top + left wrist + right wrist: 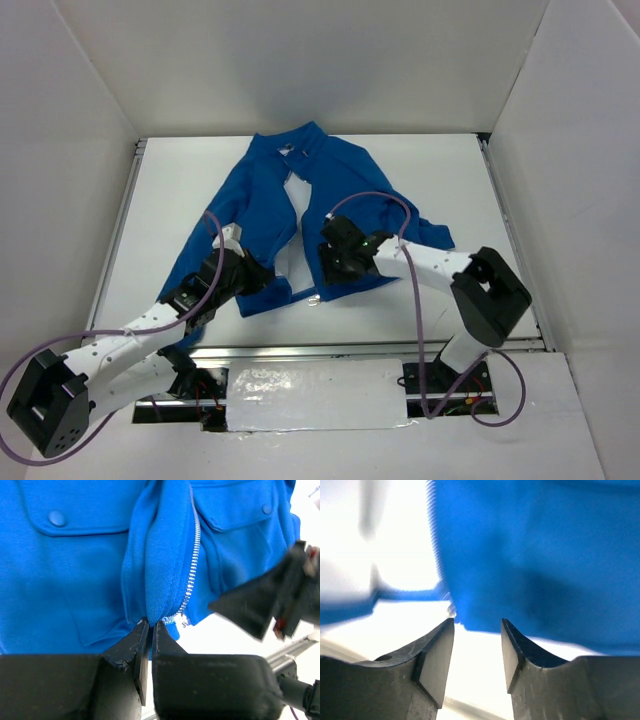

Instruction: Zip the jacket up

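The bright blue jacket (265, 190) lies on the white table (450, 170), collar at the far side, its front panels spread apart. My left gripper (262, 280) is at the lower hem of the left panel. In the left wrist view it (150, 623) is shut on a fold of blue fabric, right beside the lower end of the light zipper (192, 565). My right gripper (328, 268) is at the bottom of the right panel. In the right wrist view it (477, 622) stands open, with the jacket's hem (530, 570) just beyond the fingertips and nothing between them.
White walls enclose the table on three sides. A metal rail (380, 350) runs along the near edge. Purple cables (415, 300) loop off both arms. My right gripper (260, 605) shows blurred at the right of the left wrist view, close to the hem.
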### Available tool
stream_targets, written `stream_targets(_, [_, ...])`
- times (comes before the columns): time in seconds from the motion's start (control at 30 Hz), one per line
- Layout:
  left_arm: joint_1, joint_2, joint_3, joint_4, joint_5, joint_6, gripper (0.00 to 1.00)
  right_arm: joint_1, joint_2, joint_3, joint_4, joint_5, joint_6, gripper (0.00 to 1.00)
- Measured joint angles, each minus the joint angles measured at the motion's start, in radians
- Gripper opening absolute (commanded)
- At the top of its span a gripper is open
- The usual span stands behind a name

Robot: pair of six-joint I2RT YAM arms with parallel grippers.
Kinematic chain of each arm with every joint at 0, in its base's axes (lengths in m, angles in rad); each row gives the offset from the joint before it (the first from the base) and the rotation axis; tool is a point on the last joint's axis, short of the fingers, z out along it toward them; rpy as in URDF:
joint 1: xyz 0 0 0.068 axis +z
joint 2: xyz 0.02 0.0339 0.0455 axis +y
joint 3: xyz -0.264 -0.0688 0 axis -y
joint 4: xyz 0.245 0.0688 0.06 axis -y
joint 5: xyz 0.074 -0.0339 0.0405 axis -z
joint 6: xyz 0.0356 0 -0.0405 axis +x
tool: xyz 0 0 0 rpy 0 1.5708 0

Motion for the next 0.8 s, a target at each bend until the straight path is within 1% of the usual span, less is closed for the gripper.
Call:
stream_targets(0.13, [0.000,-0.014,-0.002,0.007,0.022,0.008,0.00,0.085,-0.098,-0.042,0.010,0.008,-0.043,0.53])
stream_targets(0.2, [0.000,-0.031,-0.005,0.005,0.032,0.018,0.00,0.106,-0.112,-0.050,0.013,0.020,-0.062,0.54])
stream_targets(0.5, [0.000,-0.103,-0.029,-0.006,0.067,0.056,0.00,0.108,-0.016,-0.050,0.012,0.134,-0.090,0.57])
stream_targets(0.8, [0.000,-0.105,-0.031,-0.009,0.093,0.079,0.00,0.123,0.025,-0.039,0.012,0.145,-0.095,0.57])
